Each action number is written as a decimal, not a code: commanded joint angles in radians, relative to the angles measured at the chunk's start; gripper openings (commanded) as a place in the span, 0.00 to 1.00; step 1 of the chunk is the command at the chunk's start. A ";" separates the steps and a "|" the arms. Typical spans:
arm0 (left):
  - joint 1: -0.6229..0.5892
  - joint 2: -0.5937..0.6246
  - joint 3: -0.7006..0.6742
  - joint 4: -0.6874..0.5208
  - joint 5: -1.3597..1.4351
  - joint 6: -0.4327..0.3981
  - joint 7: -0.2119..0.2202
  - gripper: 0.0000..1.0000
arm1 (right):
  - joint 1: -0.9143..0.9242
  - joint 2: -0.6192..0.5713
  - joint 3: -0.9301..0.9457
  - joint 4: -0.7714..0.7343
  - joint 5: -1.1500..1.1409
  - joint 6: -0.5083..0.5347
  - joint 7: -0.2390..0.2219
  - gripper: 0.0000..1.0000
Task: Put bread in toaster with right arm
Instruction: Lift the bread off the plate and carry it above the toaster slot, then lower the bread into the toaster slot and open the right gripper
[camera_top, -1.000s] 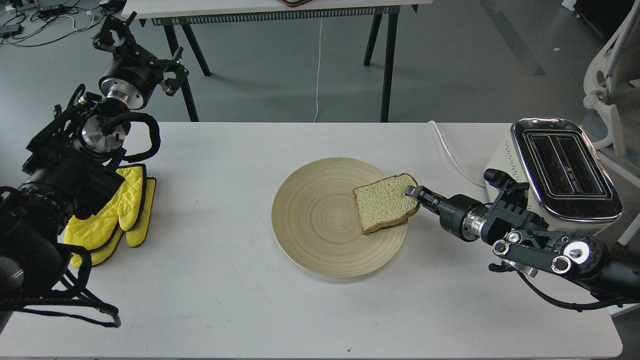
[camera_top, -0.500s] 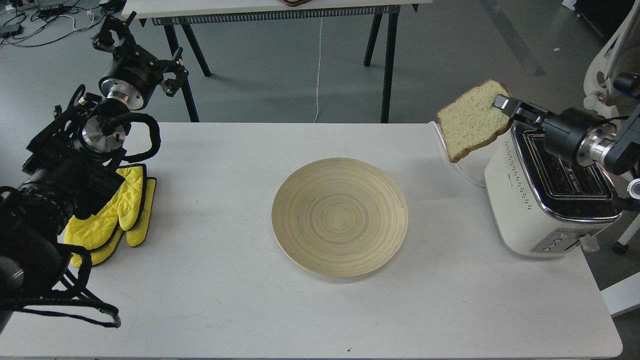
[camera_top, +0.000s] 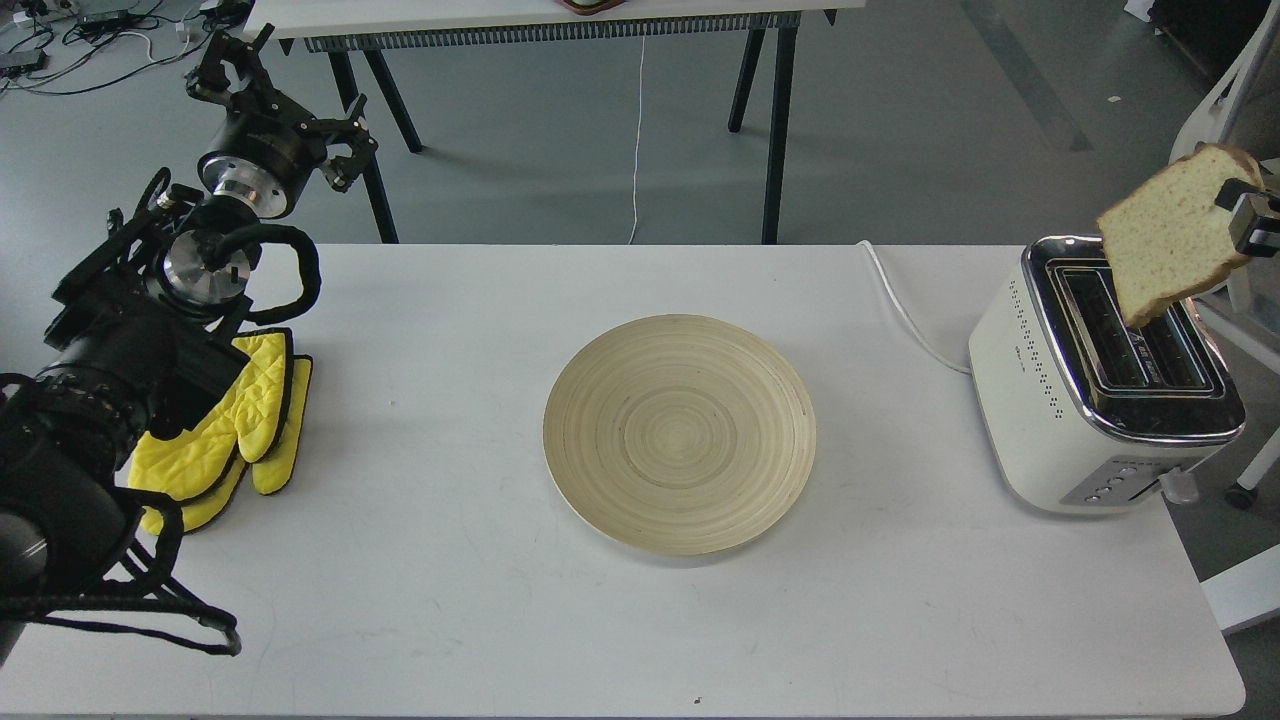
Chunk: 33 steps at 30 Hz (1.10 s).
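Note:
The bread hangs tilted in the air over the far end of the toaster, its lower corner just above the slots. My right gripper is shut on the slice's right edge; only its fingertips show at the frame's right edge, the arm is out of view. The cream-white toaster with a chrome top stands at the table's right end, both slots empty. My left gripper is open and empty, raised beyond the table's far left corner.
A round wooden plate lies empty at the table's middle. Yellow oven mitts lie at the left beside my left arm. The toaster's white cord runs off the table's far edge. A second table and a white chair stand behind.
My right gripper lifted the bread off the plate, carried it up and to the right, and now holds it over the toaster. The left arm has not moved.

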 joint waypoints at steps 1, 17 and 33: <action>0.000 -0.001 0.001 0.000 0.000 0.000 0.000 1.00 | -0.029 0.001 0.002 0.001 -0.001 0.001 0.000 0.07; 0.000 -0.001 0.001 0.000 0.000 0.000 0.000 1.00 | -0.097 0.016 0.002 0.015 0.003 0.001 -0.012 0.08; 0.000 -0.001 0.001 0.000 0.000 0.000 0.000 1.00 | -0.126 0.123 0.022 0.012 0.065 -0.013 -0.006 0.82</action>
